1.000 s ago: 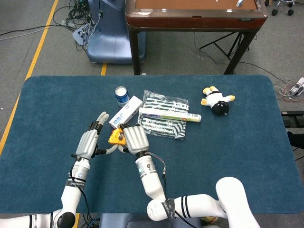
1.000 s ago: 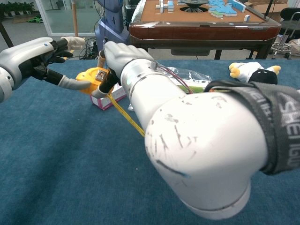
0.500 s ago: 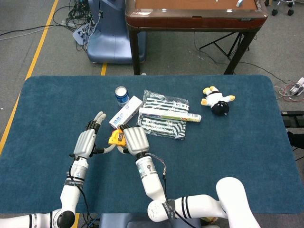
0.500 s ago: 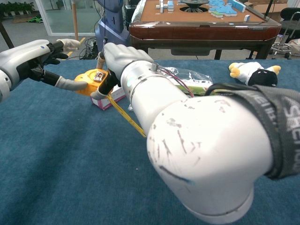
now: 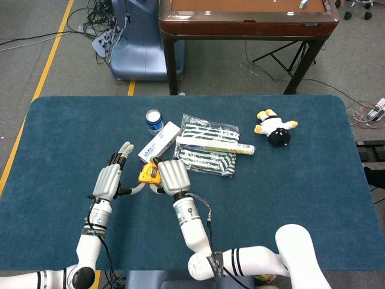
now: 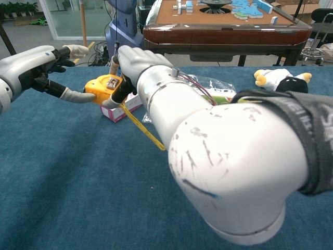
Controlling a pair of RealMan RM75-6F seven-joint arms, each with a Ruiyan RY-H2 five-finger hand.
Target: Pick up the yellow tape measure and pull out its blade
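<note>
Right hand [image 6: 132, 60] gripping yellow tape measure [image 6: 104, 88] — left hand [image 5: 111, 177] spread, toothpaste box [image 5: 159, 141] just behind

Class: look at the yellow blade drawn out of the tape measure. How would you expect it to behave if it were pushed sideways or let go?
The blade runs out in a thin, straight strip from the tape measure, so it is probably stiff along its length yet likely to bend if pushed sideways. The right hand grips the case, and nothing holds the blade's free end, yet it stays out, so it is probably locked and would not snap back.
</note>
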